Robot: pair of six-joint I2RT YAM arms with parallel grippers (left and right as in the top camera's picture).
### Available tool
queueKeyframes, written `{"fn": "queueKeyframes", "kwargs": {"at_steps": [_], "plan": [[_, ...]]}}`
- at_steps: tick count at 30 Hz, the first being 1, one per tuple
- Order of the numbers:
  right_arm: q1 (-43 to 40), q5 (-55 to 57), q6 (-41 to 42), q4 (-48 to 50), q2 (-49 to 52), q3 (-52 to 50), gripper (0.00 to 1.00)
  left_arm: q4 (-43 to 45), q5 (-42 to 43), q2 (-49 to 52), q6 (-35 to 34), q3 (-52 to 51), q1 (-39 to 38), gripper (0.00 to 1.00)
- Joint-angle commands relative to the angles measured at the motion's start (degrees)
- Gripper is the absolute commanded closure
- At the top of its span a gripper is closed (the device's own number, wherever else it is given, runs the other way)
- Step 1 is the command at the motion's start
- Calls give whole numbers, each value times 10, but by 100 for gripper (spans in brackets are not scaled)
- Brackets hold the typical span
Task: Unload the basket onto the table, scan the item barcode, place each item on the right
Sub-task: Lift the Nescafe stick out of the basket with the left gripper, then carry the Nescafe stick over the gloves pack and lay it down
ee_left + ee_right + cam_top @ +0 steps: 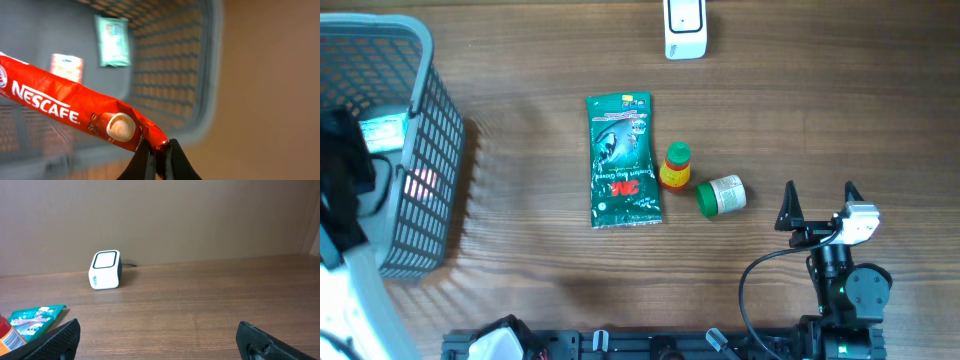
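left gripper (160, 149): pressing shut on one corner of the red nescafe sachet (75, 112), so the long body is sticking out sideways with its faces uncovered.
task item: the sachet is hanging in the air above the grey basket (200, 75) at the table's left end, well apart from the scanner (685, 30).
likely reason: a corner pinch is keeping the print clear of the fingers, which looks suited to showing a barcode; no barcode is showing on the face in view.
right gripper (819, 195): standing spread wide and holding nothing, low over the table's right side and facing the scanner, seemingly waiting.
scanner placement: sitting alone at the far edge, its window pointing toward the arms.
count on table: three loose items lying close together, one green 3m packet (623, 160), one small yellow bottle (675, 167) just beside it, one green-lidded jar (722, 196).
count in basket: two flat packets appear to be lying on the bottom, though they are blurred.
other counts: one scanner, one basket, one sachet.
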Motion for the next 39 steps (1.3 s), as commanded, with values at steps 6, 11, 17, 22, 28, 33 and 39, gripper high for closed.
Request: {"fn": "queueKeyframes", "kwargs": {"at_steps": [6,11,17,22,28,33,39], "plan": [[-1,8,-4,1,-3,-2,0,9,-8,-22,38,7,-173,96],[-1,8,-4,1,-3,-2,0,8,-43,23,38,7,-271,96],[-1,8,-4,1,-3,-2,0,4,-82,137,-9,7,-376,96],[-1,8,-4,1,-3,-2,0,-3,-84,229,-55,7,-411,96],[-1,8,-4,1,-3,-2,0,-7,-81,321,-75,7,-421,96],[-1,8,-4,1,-3,-2,0,-7,-80,367,-85,7,-421,96],[-1,8,-4,1,-3,-2,0,-2,-86,376,-85,7,-421,96]]}}
